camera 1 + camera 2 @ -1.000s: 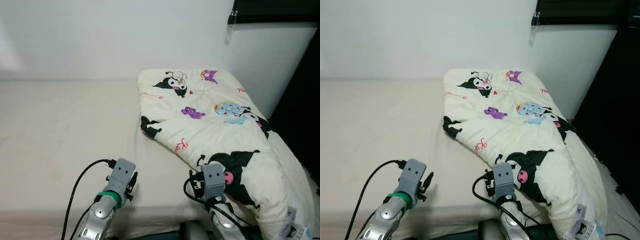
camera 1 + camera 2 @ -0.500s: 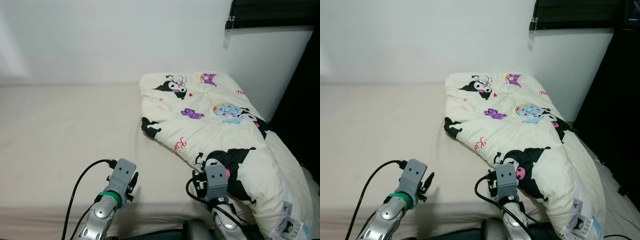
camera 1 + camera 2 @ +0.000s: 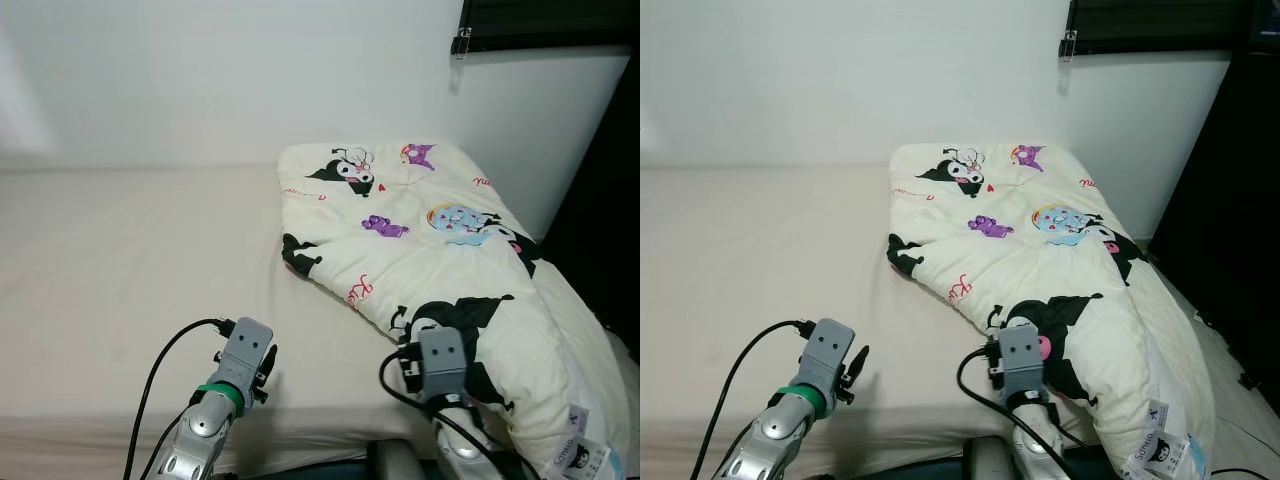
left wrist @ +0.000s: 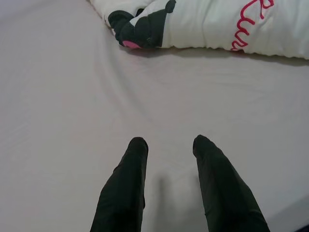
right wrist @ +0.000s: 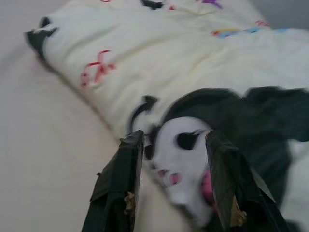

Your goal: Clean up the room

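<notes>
1. Two grippers at work over the bed (image 3: 120, 260). My right gripper (image 5: 176, 145) has its fingers spread wide and empty, poised at the near edge of the quilt (image 3: 440, 230), straddling the black-and-white cartoon face printed there.
2. My left gripper (image 4: 166, 145) is also parted and holds nothing; it hovers above bare sheet, well apart from the quilt's black corner.
3. Quilt: folded and lying fairly flat on the right side of the bed, running from the wall down to the near right corner, where it hangs over the bed's edge.
4. Step in hand, as I judge it: grip the quilt's edge. Best to push the fingers down over a thick fold before closing, so the fabric does not slip out.
5. Room: wide open sheet to my left for spreading; wall (image 3: 200, 80) behind, dark furniture (image 3: 610, 200) close on the right.
</notes>
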Available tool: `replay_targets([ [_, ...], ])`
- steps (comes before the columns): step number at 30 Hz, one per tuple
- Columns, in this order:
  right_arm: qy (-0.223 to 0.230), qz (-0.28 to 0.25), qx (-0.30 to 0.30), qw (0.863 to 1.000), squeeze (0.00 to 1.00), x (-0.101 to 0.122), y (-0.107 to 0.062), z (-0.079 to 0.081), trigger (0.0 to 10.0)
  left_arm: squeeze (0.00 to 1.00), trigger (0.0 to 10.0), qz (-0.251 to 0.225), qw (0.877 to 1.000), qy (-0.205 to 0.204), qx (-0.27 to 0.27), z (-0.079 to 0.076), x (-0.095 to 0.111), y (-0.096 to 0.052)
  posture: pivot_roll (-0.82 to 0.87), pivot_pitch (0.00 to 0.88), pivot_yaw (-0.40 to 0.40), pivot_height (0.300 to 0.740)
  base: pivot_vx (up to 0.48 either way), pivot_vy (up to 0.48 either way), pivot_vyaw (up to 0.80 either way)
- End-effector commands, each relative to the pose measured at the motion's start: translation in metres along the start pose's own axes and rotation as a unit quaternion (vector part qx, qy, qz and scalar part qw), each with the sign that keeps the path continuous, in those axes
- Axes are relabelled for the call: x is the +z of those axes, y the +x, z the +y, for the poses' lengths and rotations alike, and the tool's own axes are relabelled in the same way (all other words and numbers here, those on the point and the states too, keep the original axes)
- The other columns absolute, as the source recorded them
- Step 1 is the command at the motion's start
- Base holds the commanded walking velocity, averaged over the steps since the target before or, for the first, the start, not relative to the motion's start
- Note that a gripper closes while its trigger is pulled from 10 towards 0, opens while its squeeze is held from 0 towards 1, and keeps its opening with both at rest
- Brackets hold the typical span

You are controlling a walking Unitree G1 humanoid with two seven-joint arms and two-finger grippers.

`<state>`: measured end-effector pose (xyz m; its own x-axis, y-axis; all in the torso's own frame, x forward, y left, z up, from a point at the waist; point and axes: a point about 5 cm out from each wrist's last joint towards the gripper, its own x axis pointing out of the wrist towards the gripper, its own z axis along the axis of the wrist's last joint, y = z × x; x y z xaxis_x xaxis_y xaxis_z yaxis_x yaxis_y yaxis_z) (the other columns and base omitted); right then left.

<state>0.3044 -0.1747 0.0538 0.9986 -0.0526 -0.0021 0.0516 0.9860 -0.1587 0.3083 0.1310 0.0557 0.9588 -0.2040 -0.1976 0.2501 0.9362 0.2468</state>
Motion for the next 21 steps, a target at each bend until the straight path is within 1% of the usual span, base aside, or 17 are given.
replay_targets([
  [1, -0.009, 0.001, -0.073, 0.997, 0.00, -0.001, -0.002, -0.044, 10.0, 0.00, 10.0, 0.017, 1.000, 0.007, -0.006, 0.001, -0.009, -0.006, -0.14, 0.063, 0.107, 0.595, 0.000, 0.000, 0.00],
  [2, -0.013, -0.011, -0.104, 0.994, 0.26, 0.005, -0.002, -0.067, 10.0, 0.00, 10.0, 0.018, 1.000, 0.008, -0.007, 0.001, -0.010, -0.008, -0.14, 0.072, 0.108, 0.595, 0.000, 0.000, 0.00],
  [3, -0.015, -0.020, -0.121, 0.992, 0.26, 0.009, -0.002, -0.080, 10.0, 0.00, 10.0, 0.019, 1.000, 0.009, -0.008, 0.001, -0.011, -0.009, -0.14, 0.075, 0.108, 0.595, 0.000, 0.000, 0.00],
  [4, -0.019, -0.030, -0.131, 0.991, 0.96, 0.014, -0.001, -0.089, 10.0, 0.00, 10.0, 0.019, 1.000, 0.009, -0.008, 0.001, -0.011, -0.009, -0.14, 0.075, 0.108, 0.595, 0.000, 0.000, 0.00],
  [5, -0.019, -0.050, -0.144, 0.988, 1.00, 0.024, 0.000, -0.105, 10.0, 0.00, 10.0, 0.021, 1.000, 0.008, -0.007, 0.002, -0.012, -0.010, -0.14, 0.084, 0.107, 0.595, 0.000, 0.000, 0.00],
  [6, -0.020, -0.056, -0.148, 0.987, 1.00, 0.027, 0.000, -0.109, 10.0, 0.00, 10.0, 0.021, 1.000, 0.008, -0.007, 0.002, -0.012, -0.010, -0.14, 0.084, 0.107, 0.595, 0.000, 0.000, 0.00],
  [8, -0.023, -0.068, -0.176, 0.982, 1.00, 0.035, -0.001, -0.126, 10.0, 0.00, 10.0, 0.023, 1.000, 0.009, -0.006, 0.003, -0.013, -0.011, -0.14, 0.098, 0.106, 0.595, 0.000, 0.000, 0.00],
  [11, -0.025, -0.072, -0.188, 0.979, 1.00, 0.038, -0.001, -0.132, 10.0, 0.00, 10.0, 0.023, 1.000, 0.009, -0.006, 0.003, -0.013, -0.012, -0.14, 0.098, 0.106, 0.595, 0.000, 0.000, 0.00],
  [12, -0.016, -0.075, -0.209, 0.975, 1.00, 0.044, -0.003, -0.151, 10.0, 0.00, 10.0, 0.027, 1.000, 0.010, -0.004, 0.005, -0.015, -0.014, -0.13, 0.115, 0.113, 0.595, 0.000, 0.000, 0.00],
  [13, -0.009, -0.074, -0.214, 0.974, 1.00, 0.045, -0.003, -0.157, 10.0, 0.00, 10.0, 0.028, 1.000, 0.010, -0.004, 0.005, -0.015, -0.015, -0.13, 0.115, 0.113, 0.595, 0.000, 0.000, 0.00],
  [15, 0.044, -0.057, -0.179, 0.981, 1.00, 0.041, 0.001, -0.155, 10.0, 0.00, 10.0, 0.030, 0.999, 0.012, -0.004, 0.006, -0.016, -0.016, -0.13, 0.123, 0.117, 0.595, 0.000, 0.000, 0.00],
  [16, 0.085, -0.045, -0.150, 0.984, 0.00, 0.037, 0.005, -0.149, 10.0, 0.00, 10.0, 0.031, 0.999, 0.013, -0.005, 0.007, -0.016, -0.016, -0.13, 0.132, 0.122, 0.595, 0.000, 0.000, 0.00],
  [17, 0.085, -0.045, -0.150, 0.984, 0.00, 0.037, 0.005, -0.149, 10.0, 0.00, 10.0, 0.031, 0.999, 0.013, -0.005, 0.007, -0.016, -0.016, -0.13, 0.132, 0.122, 0.595, 0.000, 0.000, 0.00],
  [18, 0.140, -0.028, -0.104, 0.984, 0.00, 0.030, 0.009, -0.139, 10.0, 0.00, 10.0, 0.031, 0.999, 0.015, -0.006, 0.008, -0.016, -0.017, -0.12, 0.140, 0.126, 0.595, 0.000, 0.000, 0.00],
  [19, 0.148, -0.016, -0.098, 0.984, 0.00, 0.027, 0.010, -0.136, 10.0, 0.00, 10.0, 0.032, 0.999, 0.016, -0.006, 0.009, -0.016, -0.018, -0.12, 0.147, 0.126, 0.595, 0.000, 0.000, 0.00],
  [20, 0.148, -0.016, -0.098, 0.984, 0.00, 0.027, 0.010, -0.136, 10.0, 0.00, 10.0, 0.032, 0.999, 0.016, -0.006, 0.009, -0.016, -0.018, -0.12, 0.147, 0.126, 0.595, 0.000, 0.000, 0.00],
  [21, 0.144, -0.001, -0.106, 0.984, 0.00, 0.022, 0.009, -0.136, 10.0, 0.00, 10.0, 0.032, 0.999, 0.017, -0.005, 0.011, -0.016, -0.019, -0.11, 0.152, 0.127, 0.595, 0.000, 0.000, 0.00],
])
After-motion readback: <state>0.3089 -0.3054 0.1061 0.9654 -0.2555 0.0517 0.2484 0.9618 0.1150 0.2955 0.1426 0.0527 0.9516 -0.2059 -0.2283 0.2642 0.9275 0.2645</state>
